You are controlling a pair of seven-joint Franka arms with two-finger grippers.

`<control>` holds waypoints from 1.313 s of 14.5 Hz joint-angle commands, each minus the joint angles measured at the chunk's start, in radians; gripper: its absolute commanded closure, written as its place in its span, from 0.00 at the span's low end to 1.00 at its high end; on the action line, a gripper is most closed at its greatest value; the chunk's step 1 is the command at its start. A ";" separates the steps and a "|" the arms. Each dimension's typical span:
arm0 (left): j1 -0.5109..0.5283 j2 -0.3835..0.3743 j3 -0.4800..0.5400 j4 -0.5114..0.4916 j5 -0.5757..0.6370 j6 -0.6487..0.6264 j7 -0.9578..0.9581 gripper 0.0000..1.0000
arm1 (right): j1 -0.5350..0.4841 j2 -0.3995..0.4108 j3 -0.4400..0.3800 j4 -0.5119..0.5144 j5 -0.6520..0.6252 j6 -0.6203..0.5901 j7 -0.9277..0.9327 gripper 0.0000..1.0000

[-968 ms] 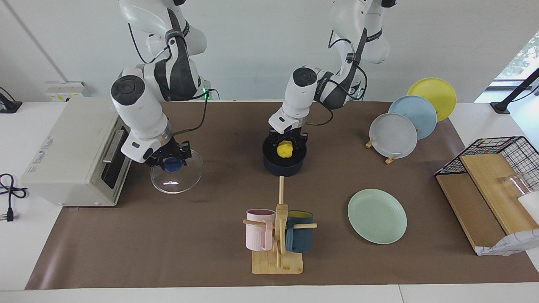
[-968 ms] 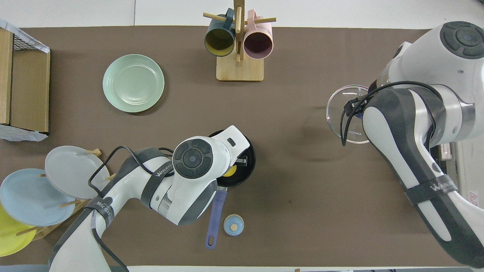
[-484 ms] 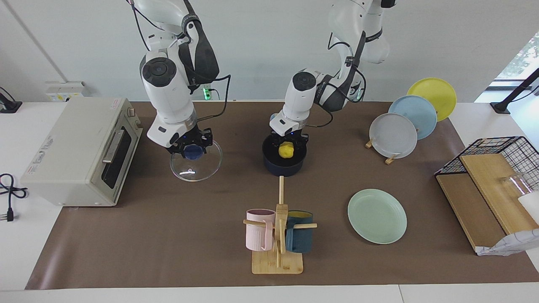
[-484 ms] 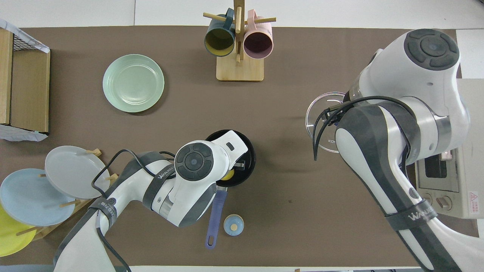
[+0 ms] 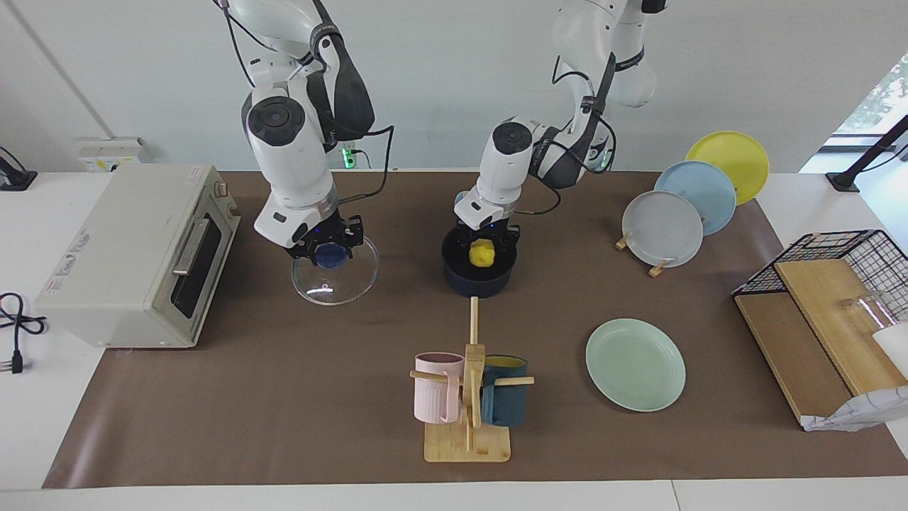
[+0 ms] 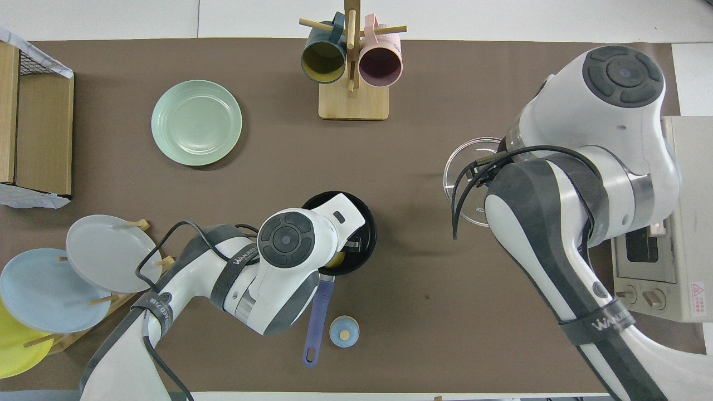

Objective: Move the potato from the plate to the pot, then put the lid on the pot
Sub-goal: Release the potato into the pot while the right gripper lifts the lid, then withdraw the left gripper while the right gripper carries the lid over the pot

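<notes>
The yellow potato sits between the fingers of my left gripper, down in the mouth of the navy pot. In the overhead view the left wrist covers most of the pot; a sliver of potato and the blue handle show. My right gripper is shut on the blue knob of the glass lid and holds it tilted above the mat, between the oven and the pot. The lid's rim shows in the overhead view. The mint-green plate lies empty.
A toaster oven stands at the right arm's end. A mug rack stands farther from the robots than the pot. A plate rack and a wire basket with boards are at the left arm's end. A small blue dome lies beside the pot handle.
My right arm has lifted the lid and carried it from beside the oven toward the pot. My left gripper with the potato has shifted slightly toward the robots over the pot.
</notes>
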 commanded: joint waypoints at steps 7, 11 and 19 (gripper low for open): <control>0.092 -0.065 0.022 0.170 0.000 -0.252 0.035 0.00 | 0.025 -0.013 0.004 -0.016 0.013 0.049 0.059 1.00; 0.247 -0.115 0.022 0.352 0.000 -0.478 0.127 0.00 | 0.064 -0.012 0.020 -0.014 0.016 0.097 0.129 1.00; 0.612 -0.230 0.023 0.435 0.009 -0.676 0.473 0.00 | 0.285 0.071 0.020 0.107 0.054 0.135 0.516 1.00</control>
